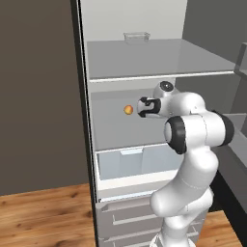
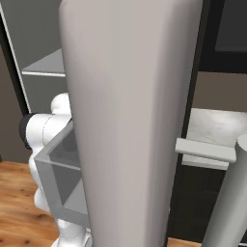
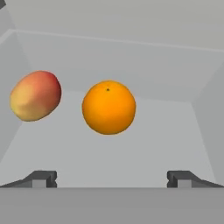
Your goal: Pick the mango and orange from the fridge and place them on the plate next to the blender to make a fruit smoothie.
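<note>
The fridge [image 1: 159, 60] stands open with my arm reaching onto its middle shelf. In the hand view the bright orange [image 3: 109, 107] sits on that shelf straight ahead of my gripper [image 3: 111, 179]. The mango [image 3: 35, 96], yellow with a red blush, lies to its left. My gripper is open, its fingertips [image 3: 43, 178] spread wide, short of both fruits and holding nothing. In the left base view my gripper [image 1: 141, 107] hovers just right of one small orange-coloured fruit [image 1: 128, 110]; I cannot tell which fruit it is. The plate and the blender are out of view.
A clear container [image 1: 136, 36] stands on the top shelf. Below the middle shelf are a clear crisper drawer [image 1: 130, 164] and grey handled drawers [image 1: 125, 217]. The grey fridge door [image 2: 130, 120] looms close in the right base view, with a pale counter [image 2: 217, 125] beyond it.
</note>
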